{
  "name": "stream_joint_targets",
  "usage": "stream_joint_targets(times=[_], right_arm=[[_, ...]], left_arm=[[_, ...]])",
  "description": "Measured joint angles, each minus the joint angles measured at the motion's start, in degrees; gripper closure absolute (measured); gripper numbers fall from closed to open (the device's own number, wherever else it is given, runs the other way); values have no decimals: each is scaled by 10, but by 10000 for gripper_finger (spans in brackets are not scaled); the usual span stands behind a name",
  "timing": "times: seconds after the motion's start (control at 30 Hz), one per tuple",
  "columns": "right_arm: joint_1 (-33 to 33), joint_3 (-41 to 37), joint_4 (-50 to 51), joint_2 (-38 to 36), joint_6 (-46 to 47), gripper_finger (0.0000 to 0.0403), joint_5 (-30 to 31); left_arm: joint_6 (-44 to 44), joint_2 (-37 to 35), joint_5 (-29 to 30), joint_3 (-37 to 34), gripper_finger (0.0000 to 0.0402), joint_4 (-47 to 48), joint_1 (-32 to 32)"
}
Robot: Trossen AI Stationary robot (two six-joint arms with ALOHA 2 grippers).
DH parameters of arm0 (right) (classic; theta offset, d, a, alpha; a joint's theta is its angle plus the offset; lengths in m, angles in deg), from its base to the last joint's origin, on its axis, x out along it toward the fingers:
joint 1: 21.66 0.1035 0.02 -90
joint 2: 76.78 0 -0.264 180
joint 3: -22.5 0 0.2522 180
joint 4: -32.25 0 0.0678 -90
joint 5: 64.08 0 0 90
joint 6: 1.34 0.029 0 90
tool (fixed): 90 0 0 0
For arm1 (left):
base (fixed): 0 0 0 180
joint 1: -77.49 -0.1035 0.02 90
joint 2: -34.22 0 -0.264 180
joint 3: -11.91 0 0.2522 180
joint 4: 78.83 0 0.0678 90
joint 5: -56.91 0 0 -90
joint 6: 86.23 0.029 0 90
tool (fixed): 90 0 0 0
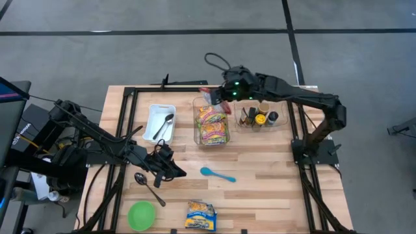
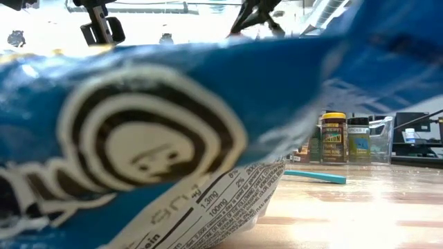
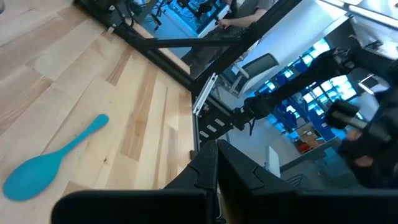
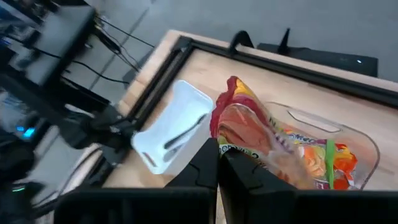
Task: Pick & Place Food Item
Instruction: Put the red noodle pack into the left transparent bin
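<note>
- Right gripper (image 1: 218, 95) sits over the far end of the clear bin (image 1: 195, 133) of snack packets (image 1: 212, 123), fingers pressed together; judging by the right wrist view, it pinches the top edge of one packet. Left gripper (image 1: 177, 171) is hovering near the table's middle, fingers together, empty.
- High view: another snack packet (image 1: 201, 216) lies at the near table edge, beside the green bowl (image 1: 142, 215). White tray (image 1: 160, 123) with a spoon is left of the bin, condiment bin (image 1: 261, 117) right of it. Open wood lies between the blue spoon (image 1: 218, 174) and the right frame rail.
- Low view: the near packet (image 2: 138, 138) blocks most of the frame; blue spoon (image 2: 315, 176) and jars show behind.
- Left wrist view: blue spoon (image 3: 53, 158) on bare wood, closed fingers (image 3: 214, 174), nothing held.
- Right wrist view: fingers (image 4: 217, 165) closed at the lifted packet (image 4: 249, 134); tray (image 4: 171, 124) beyond.
- Suggest: with the packet already clear of the bin wall, swing toward open wood, avoiding the condiment bin and the left arm.
</note>
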Motion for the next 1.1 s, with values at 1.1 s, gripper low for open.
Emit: stream_joint_targets(times=[1.1], right_arm=[[-53, -29, 2, 73, -40, 403, 50]], left_arm=[[0, 0, -3, 0, 402, -6, 0]])
